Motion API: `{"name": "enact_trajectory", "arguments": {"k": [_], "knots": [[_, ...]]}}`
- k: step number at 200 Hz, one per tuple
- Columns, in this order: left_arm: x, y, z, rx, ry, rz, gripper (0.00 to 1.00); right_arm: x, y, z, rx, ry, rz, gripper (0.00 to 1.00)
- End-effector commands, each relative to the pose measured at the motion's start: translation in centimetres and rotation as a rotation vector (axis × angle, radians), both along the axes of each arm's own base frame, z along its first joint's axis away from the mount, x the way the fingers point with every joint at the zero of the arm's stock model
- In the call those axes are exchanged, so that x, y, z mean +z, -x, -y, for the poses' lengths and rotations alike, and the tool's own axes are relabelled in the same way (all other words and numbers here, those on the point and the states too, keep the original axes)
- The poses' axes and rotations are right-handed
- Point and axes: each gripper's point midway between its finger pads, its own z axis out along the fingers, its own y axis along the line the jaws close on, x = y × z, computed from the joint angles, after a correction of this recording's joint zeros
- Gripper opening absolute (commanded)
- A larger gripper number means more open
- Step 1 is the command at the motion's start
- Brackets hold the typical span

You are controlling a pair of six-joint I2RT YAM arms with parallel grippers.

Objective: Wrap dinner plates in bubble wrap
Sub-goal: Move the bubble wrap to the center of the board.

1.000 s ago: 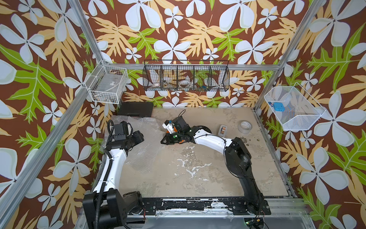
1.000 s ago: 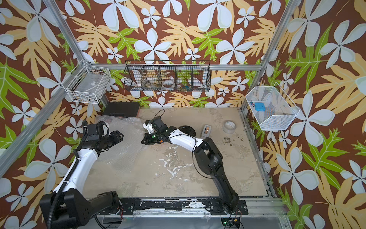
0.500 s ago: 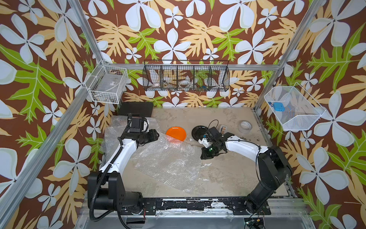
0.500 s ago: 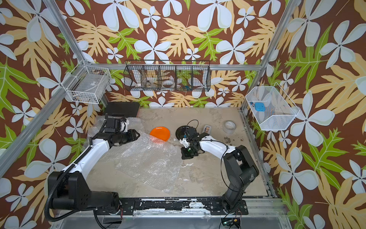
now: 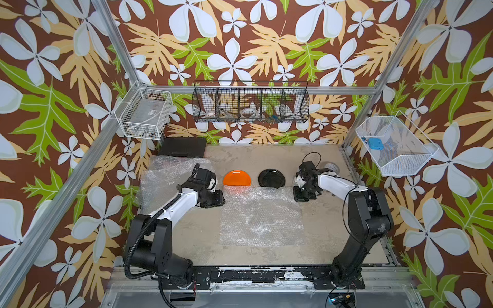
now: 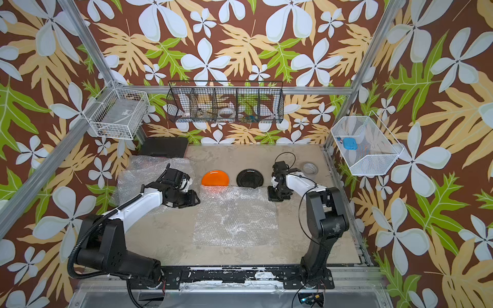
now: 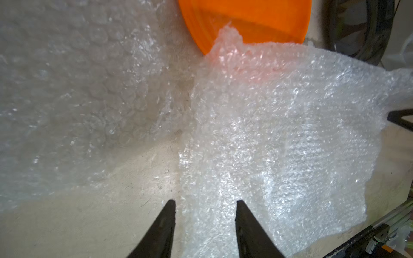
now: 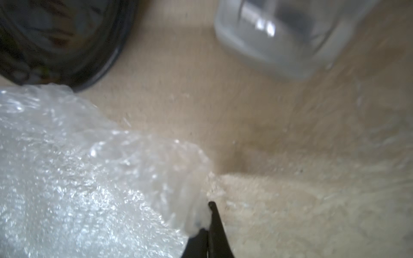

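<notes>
0 plates wrapped: bubble wrap (image 5: pixel 260 216) flat on tabletop (image 5: pixel 186 240), far edge lapping orange plate (image 5: pixel 237 178) + black plate (image 5: pixel 271 178) rims. R jaws clamped on its corner; L jaws part-spread astride its edge, empty afaict

Scuffed beige tabletop (image 5: pixel 197 240) has a bubble wrap sheet (image 5: pixel 261 216) spread out, an orange plate (image 5: pixel 237 178) and a black plate (image 5: pixel 271 178) at its far edge, and a tape roll (image 5: pixel 331 168) back right.

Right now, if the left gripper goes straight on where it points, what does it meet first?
Probably the bubble wrap sheet, its edge just ahead of the left gripper; the orange plate lies beyond. Height is unclear.
</notes>
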Motion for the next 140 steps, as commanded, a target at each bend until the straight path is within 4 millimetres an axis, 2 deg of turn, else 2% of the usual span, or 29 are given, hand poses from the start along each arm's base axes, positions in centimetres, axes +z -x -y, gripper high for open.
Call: {"name": "enact_trajectory", "arguments": {"k": [1,5,9,19,27,41,61,77,92,108,140], "knots": [[0.2,0.8,0.9,-0.021,0.047,-0.026,0.46,0.2,-1.3,0.9,-0.049,0.053,0.031,0.0],[0.3,0.8,1.0,-0.021,0.048,-0.024,0.46,0.3,-1.4,0.9,-0.055,0.054,0.034,0.0],[0.4,0.7,1.0,-0.021,0.049,-0.023,0.46,0.4,-1.4,0.9,-0.06,0.056,0.037,0.04],[0.9,0.4,1.1,-0.017,0.052,-0.01,0.46,0.6,-1.5,1.2,-0.071,0.065,0.045,0.17],[1.4,-0.1,1.3,-0.014,0.056,0.001,0.46,1.1,-1.6,1.5,-0.082,0.085,0.059,0.34],[2.5,-1.0,1.9,-0.012,0.07,0.028,0.46,2.3,-2.0,2.2,-0.097,0.124,0.096,0.46],[3.7,-2.3,3.6,-0.029,0.096,0.065,0.46,4.7,-3.2,1.1,-0.102,0.051,0.171,0.47],[3.6,-2.9,5.4,-0.055,0.104,0.067,0.46,6.2,-3.7,-2.0,-0.082,-0.133,0.211,0.46],[2.6,-2.9,7.1,-0.085,0.096,0.05,0.45,6.8,-3.5,-5.4,-0.031,-0.297,0.212,0.46],[1.3,-2.7,8.5,-0.114,0.071,0.04,0.45,5.8,-2.9,-7.4,-0.01,-0.392,0.168,0.46],[-2.8,-0.9,8.7,-0.129,0.017,-0.041,0.44,1.6,-1.1,-7.0,-0.053,-0.381,0.081,0.44]]}}
